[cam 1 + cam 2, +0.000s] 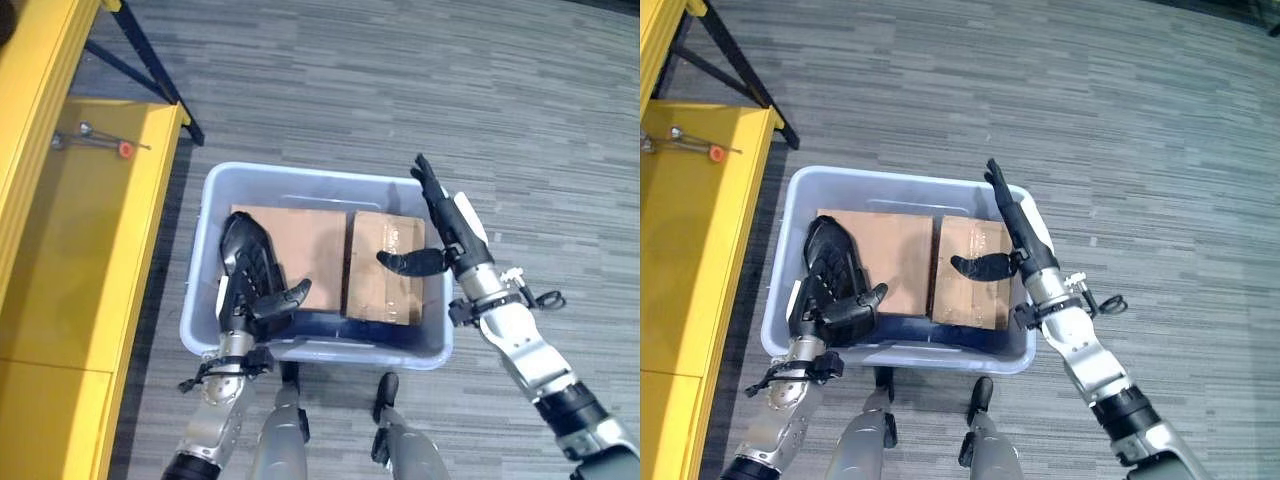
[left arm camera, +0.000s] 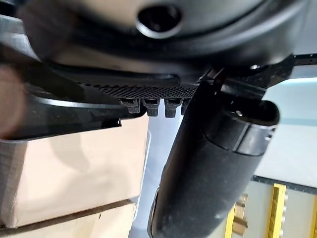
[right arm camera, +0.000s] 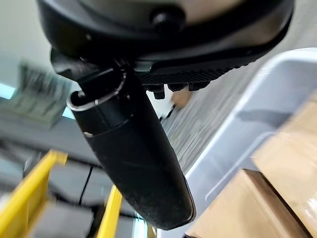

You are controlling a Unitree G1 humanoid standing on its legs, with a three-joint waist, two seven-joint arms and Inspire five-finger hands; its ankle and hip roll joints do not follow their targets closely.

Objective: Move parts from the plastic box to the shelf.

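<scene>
A pale blue plastic box point(image 1: 310, 176) stands on the floor and holds two brown cardboard boxes side by side. My left hand point(image 1: 245, 262) is inside it at the left wall, open, over the left edge of the larger cardboard box point(image 1: 305, 240), with its thumb point(image 2: 213, 163) spread across the cardboard. My right hand point(image 1: 452, 226) hovers open over the plastic box's right rim, fingers straight and pointing away. Its thumb point(image 3: 133, 148) reaches out above the smaller cardboard box point(image 1: 380, 292). Neither hand holds anything.
A yellow shelf point(image 1: 90, 240) runs along the left side, close to the plastic box. A slim metal tool with a red end point(image 1: 102, 141) lies on it. Dark shelf legs point(image 1: 150, 70) stand on the grey carpet floor beyond it.
</scene>
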